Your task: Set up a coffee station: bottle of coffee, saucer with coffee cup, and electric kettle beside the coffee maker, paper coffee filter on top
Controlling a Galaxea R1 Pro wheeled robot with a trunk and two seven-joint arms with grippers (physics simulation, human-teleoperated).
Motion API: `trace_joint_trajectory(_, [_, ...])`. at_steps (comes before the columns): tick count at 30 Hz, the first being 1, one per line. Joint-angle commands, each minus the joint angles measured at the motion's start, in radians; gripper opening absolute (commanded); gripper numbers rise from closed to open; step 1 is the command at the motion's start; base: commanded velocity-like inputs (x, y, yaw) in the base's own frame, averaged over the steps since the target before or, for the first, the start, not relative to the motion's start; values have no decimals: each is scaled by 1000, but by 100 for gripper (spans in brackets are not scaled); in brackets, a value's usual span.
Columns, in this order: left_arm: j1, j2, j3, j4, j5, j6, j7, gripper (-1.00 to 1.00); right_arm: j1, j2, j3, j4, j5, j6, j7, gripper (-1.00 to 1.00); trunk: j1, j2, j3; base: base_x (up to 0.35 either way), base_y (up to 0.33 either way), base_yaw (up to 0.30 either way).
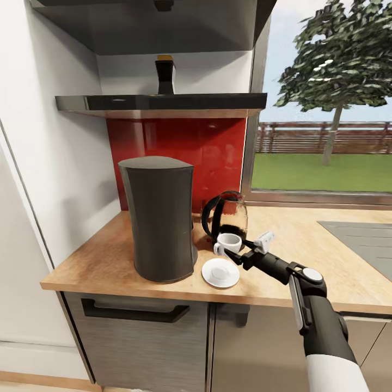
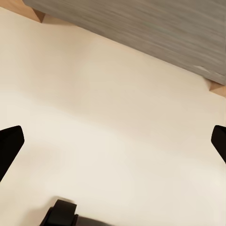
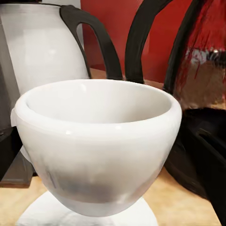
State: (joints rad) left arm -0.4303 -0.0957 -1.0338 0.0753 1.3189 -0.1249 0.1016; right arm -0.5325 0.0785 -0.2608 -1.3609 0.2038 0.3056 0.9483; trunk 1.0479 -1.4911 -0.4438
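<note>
The tall dark coffee maker (image 1: pixel 160 218) stands on the kitchen countertop (image 1: pixel 92 258). Right of it sits the glass electric kettle (image 1: pixel 226 216) (image 3: pixel 200 70). My right gripper (image 1: pixel 235 255) is shut on the white coffee cup (image 1: pixel 229 243) (image 3: pixel 96 141), which hangs just above the saucer (image 1: pixel 220 272) (image 3: pixel 42 214). The bottle of coffee (image 1: pixel 165 73) stands on the kitchen shelf (image 1: pixel 163 102) above the red backsplash. My left gripper (image 2: pixel 113 143) is open over a pale surface, well away from all of this. The paper coffee filter is out of view.
A grey inset panel (image 1: pixel 359 239) lies in the countertop at the right, under a window. A white wall closes the counter's left end. Dark grey cabinet fronts (image 1: pixel 136 326) run below the counter edge.
</note>
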Motion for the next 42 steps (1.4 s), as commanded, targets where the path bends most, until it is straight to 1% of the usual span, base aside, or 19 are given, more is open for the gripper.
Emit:
trace_joint_trajectory(1, [-1, -1, -6, 2, 3, -2, 1, 100, -1, 1, -3, 6, 0, 13, 15, -100, 4, -8, -4, 0, 0, 0])
trace_joint_trajectory(7, [-1, -1, -6, 1, 3, -2, 1, 100, -1, 0, -2, 23, 2, 14, 16, -100, 27, -50, -23, 0, 0, 0])
trace_joint_trajectory(9, [-1, -1, -6, 1, 3, -2, 1, 100, -1, 0, 16, 28, 2, 16, 16, -100, 35, -64, -29, 0, 0, 0])
trace_joint_trajectory(11, [-1, -1, -6, 1, 3, -2, 1, 100, -1, 0, 47, 35, 2, 16, 14, -100, 42, -78, -36, 0, 0, 0])
trace_joint_trajectory(13, [-1, -2, -6, 1, 3, -2, 1, 100, -1, 0, 61, 38, 3, 16, 14, -100, 50, -92, -42, 0, 0, 0])
trace_joint_trajectory(21, [-1, -2, -6, 1, 3, -2, 1, 100, -1, 1, 70, 50, 2, 16, 12, -100, 81, -148, -67, 0, 0, 0])
trace_joint_trajectory(27, [-1, -3, -6, 0, 3, -2, 1, 100, -1, 2, 88, 52, 2, 17, 12, -100, 81, -148, -67, 0, 0, 0])
trace_joint_trajectory(32, [-1, -3, -6, 1, 3, -2, 1, 100, -1, 1, 90, 51, 2, 17, 12, -100, 81, -148, -67, 0, 0, 0])
trace_joint_trajectory(34, [-1, -3, -6, 1, 3, -2, 1, 100, -1, 1, 90, 52, 2, 17, 12, -100, 88, -162, -73, 0, 0, 0])
trace_joint_trajectory(42, [-1, -3, -6, 1, 3, -2, 1, 100, -1, 0, 88, 53, 3, 17, 12, -100, 88, -162, -73, 0, 0, 0])
